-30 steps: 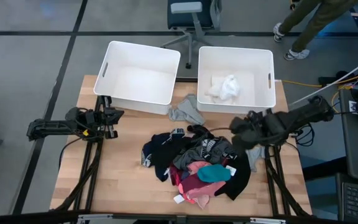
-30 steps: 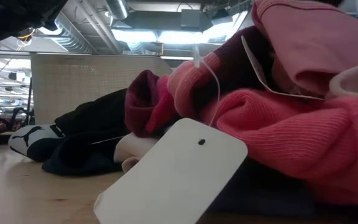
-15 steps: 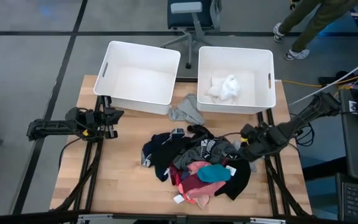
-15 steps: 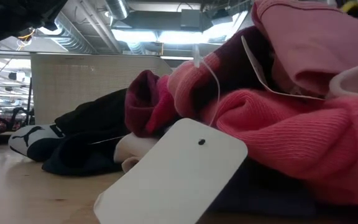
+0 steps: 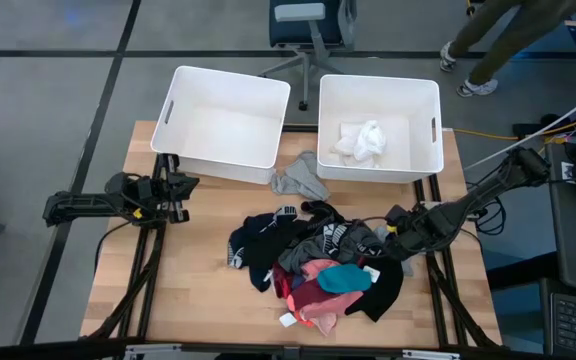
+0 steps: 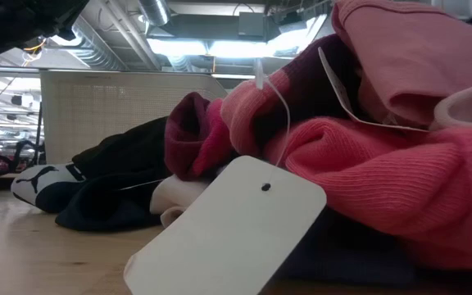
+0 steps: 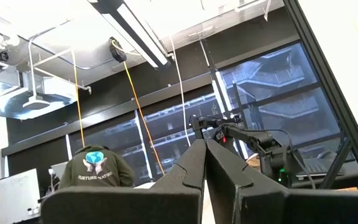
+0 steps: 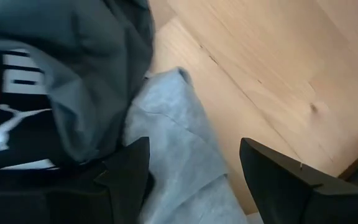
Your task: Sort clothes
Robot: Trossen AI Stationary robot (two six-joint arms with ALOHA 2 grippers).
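From above, the right gripper (image 5: 396, 236) sits at the pile's (image 5: 313, 265) right edge; its wrist view shows open fingers (image 8: 126, 171) around what may be grey cloth (image 8: 179, 155).

Left table (image 5: 193, 290): bare wood you can cross.
Pile (image 5: 313, 265): fills your centre-right path.
Right gripper (image 5: 396, 238): fingers spread, against the pile's right edge.
Far side: two bins (image 5: 230, 117) block the edge.
Left gripper (image 5: 180, 187): parked left, fingers together.

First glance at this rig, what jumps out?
The clothes pile in black, pink and teal at table centre-right, with the open right gripper down at its right edge over grey fabric. Behind stand two white bins; the right bin holds a white garment.
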